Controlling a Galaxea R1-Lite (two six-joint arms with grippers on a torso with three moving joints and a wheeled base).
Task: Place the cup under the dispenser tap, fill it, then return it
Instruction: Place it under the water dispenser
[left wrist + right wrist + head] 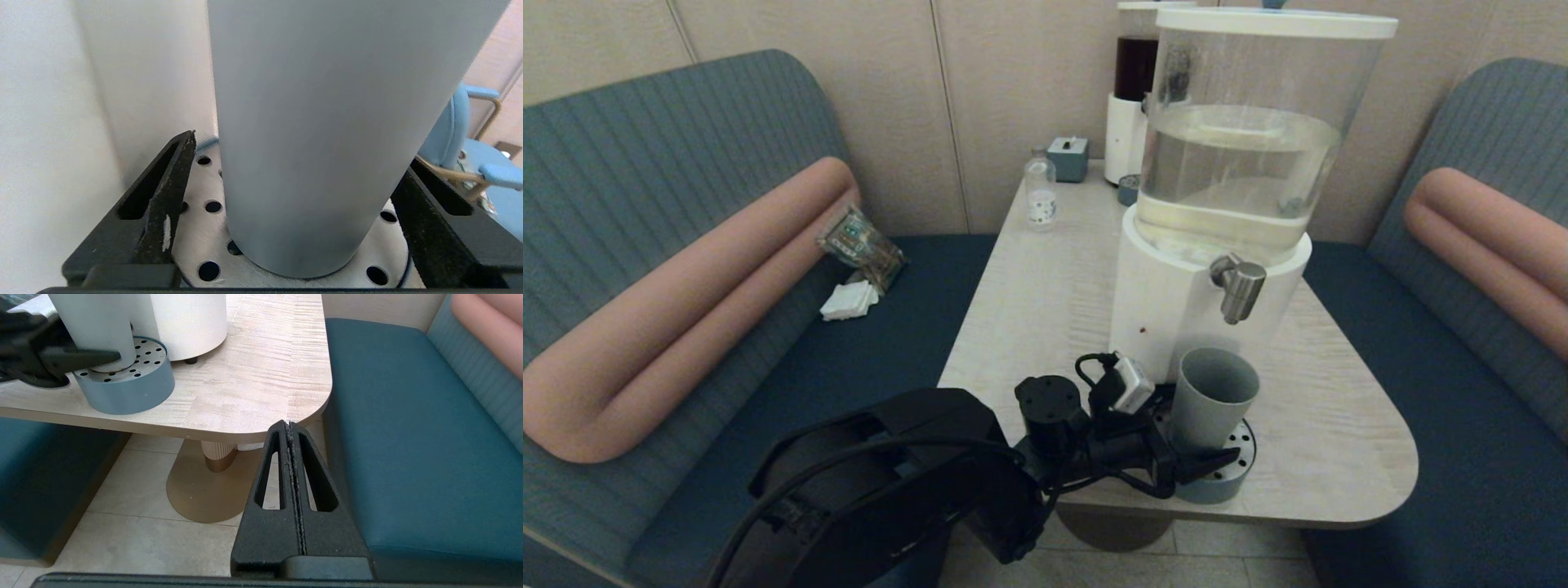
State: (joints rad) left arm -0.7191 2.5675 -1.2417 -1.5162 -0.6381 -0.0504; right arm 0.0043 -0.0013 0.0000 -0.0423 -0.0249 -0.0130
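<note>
straddling cup (1213, 400) on tray (1235, 478): left end effector (1188, 445), fingers apart; no legible writing.

Matte grey-blue cup (1211, 398), plain and unmarked. Grey-blue tray (130, 390) topped with silver steel dotted by dark round holes. Brushed-steel dispenser tap (1239, 286) on a white base (1156, 306). Pale wood-grain table (1045, 286). Dark teal seat (412, 428), ribbed grey-blue backrest (645, 163), salmon-pink bolster (686, 302). Black left gripper (1186, 465).
</note>
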